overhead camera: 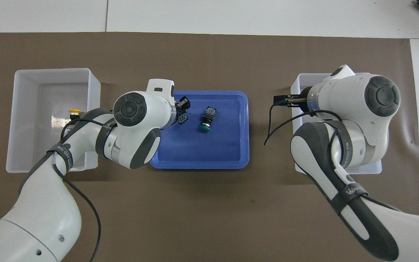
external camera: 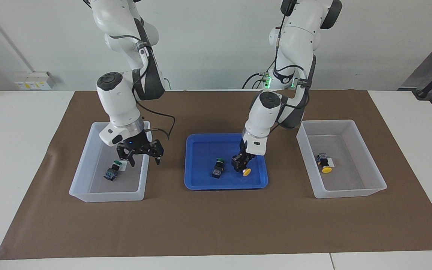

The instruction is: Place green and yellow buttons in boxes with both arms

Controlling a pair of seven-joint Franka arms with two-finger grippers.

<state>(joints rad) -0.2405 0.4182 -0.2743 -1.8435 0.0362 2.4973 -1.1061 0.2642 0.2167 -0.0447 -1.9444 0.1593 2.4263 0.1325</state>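
Note:
My left gripper [external camera: 240, 163] is down in the blue tray [external camera: 201, 180], shut on a yellow button [external camera: 246, 171] whose cap points away from the robots; it also shows in the overhead view [overhead camera: 182, 109]. A green button [external camera: 218, 168] [overhead camera: 206, 118] lies in the tray beside it. My right gripper [external camera: 144, 162] [overhead camera: 280, 100] hangs open and empty over the tray-side wall of the box [external camera: 107, 197] at the right arm's end. A green button [external camera: 111, 170] lies in that box. The other box [external camera: 351, 193] [overhead camera: 53, 72] holds a yellow button [external camera: 324, 164] [overhead camera: 74, 112].
Tray and boxes stand in a row on a brown mat [external camera: 216, 225] over the white table. In the overhead view the right arm covers most of its box [overhead camera: 300, 82] and the green button in it.

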